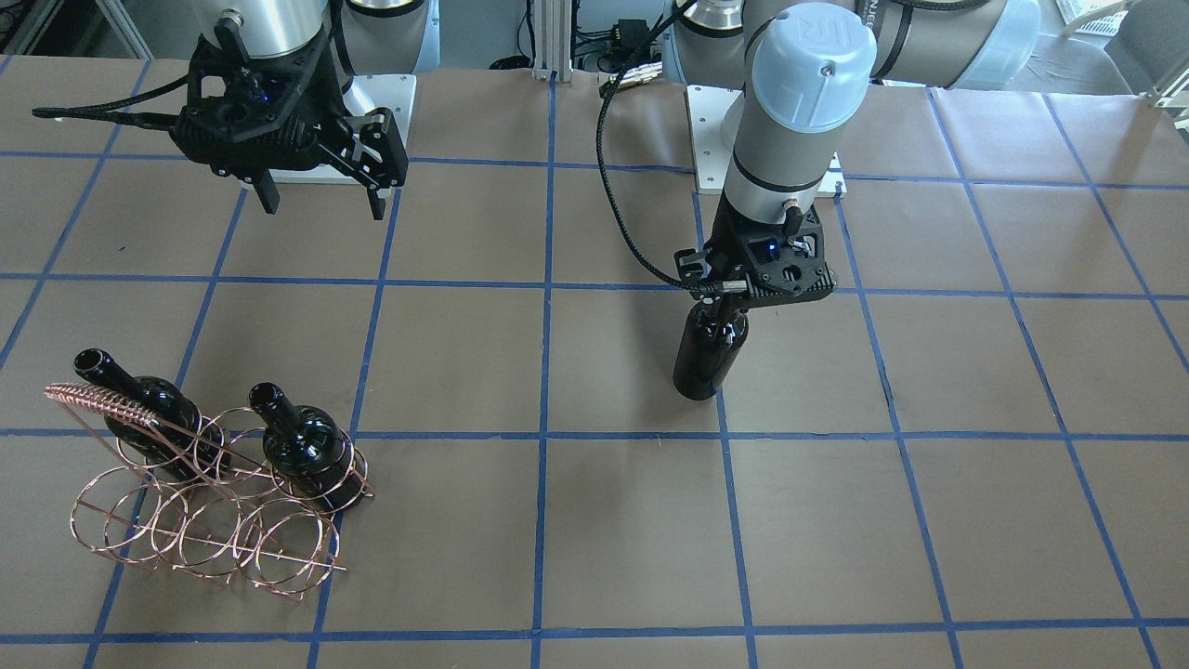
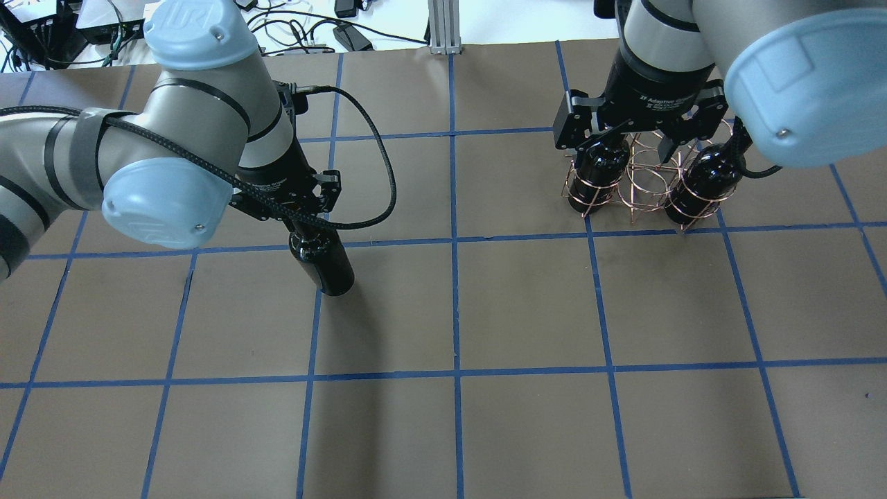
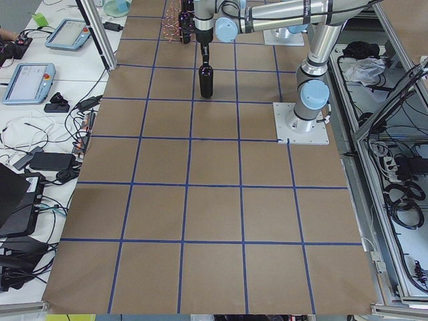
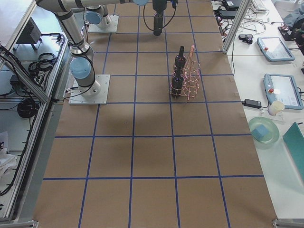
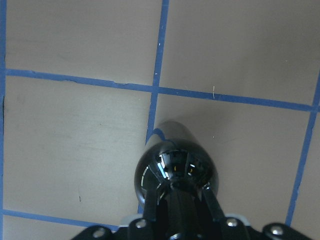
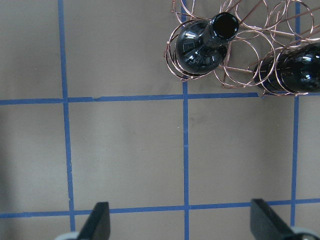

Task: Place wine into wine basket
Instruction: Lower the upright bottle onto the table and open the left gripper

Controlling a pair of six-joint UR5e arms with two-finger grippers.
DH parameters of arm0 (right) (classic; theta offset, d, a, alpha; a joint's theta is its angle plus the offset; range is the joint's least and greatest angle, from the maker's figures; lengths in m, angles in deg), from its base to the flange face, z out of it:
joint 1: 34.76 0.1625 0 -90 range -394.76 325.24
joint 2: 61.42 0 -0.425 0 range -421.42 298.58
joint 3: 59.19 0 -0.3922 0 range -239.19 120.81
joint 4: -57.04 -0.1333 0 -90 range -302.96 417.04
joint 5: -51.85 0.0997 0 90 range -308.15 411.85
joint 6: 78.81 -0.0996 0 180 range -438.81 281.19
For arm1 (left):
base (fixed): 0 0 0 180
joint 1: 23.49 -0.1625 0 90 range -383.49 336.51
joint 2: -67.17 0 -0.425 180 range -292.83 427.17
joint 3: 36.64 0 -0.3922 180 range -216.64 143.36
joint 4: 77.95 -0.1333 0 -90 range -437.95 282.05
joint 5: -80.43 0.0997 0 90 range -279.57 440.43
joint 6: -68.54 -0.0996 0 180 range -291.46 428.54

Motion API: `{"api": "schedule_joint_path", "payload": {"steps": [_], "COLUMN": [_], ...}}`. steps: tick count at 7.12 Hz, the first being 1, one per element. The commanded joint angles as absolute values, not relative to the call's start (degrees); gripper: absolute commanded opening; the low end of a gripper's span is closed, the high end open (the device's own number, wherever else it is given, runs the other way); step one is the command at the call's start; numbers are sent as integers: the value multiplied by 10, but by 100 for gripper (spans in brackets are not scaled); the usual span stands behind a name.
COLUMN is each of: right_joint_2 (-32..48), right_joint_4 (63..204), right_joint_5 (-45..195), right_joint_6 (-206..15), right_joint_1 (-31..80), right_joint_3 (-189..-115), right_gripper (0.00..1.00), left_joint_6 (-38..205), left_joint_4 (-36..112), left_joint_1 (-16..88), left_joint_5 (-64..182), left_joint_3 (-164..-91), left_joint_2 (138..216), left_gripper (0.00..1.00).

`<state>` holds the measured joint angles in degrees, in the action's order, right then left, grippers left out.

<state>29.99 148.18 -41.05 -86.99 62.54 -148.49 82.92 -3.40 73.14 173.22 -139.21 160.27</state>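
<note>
**Entry: wine, in transit**

**Location.** The wine [image 1: 711, 348] is on the robot's left side of the worktop [image 1: 594, 520], apart from the basket [image 1: 204, 520] on the right side. I cannot tell whether its base touches the worktop or hangs just above it.

**Grasp.** I read the left fingers [image 5: 210, 200] as clenched on the neck. In the left wrist view they flank the neck on both sides, with the shoulder and body below them. No other hand supports the body. The right fingers [image 6: 97, 222] are spread wide and hold nothing, high up near the basket.

**Basket contents.** Two bottles [image 1: 149, 404] [image 1: 302, 451] sit in the outer rings of one row, with a free ring between them.

**Hazards, as I judge them.**
- Slip: the glass is glossy and gripped on the narrow neck only, so a quick traverse could let it slide or swing.
- Carry: the wine must cross part of the worktop, which gives any sway time to grow.
- Tight slot: entering the middle ring, it could knock a neighbour's neck or snag the wire.
- Light basket: a push from the wine could shift or tip it.
- Arm clash: the right arm hangs over the basket, and the left arm must come in there.
</note>
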Motion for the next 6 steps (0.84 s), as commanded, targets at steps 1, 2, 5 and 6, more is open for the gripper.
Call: {"api": "schedule_joint_path", "payload": {"steps": [1,2,5,6], "right_joint_2": [300,300,300,300], "right_joint_4": [1482,1482,1482,1482], "right_joint_5": [-411,-411,-411,-411], "right_joint_6": [-870,-870,-870,-870], "right_joint_1": [626,625,626,626], "right_joint_3": [-1485,-1485,-1485,-1485], "right_gripper": [100,100,100,100], "left_joint_6": [832,830,827,832], "left_joint_4": [-39,-39,-38,-32], "left_joint_1": [732,732,731,731], "left_joint_5": [1730,1730,1729,1729], "left_joint_3": [-1400,-1403,-1403,-1403], "left_joint_2": [1600,1602,1608,1609], "left_gripper": [0,0,0,99]}}
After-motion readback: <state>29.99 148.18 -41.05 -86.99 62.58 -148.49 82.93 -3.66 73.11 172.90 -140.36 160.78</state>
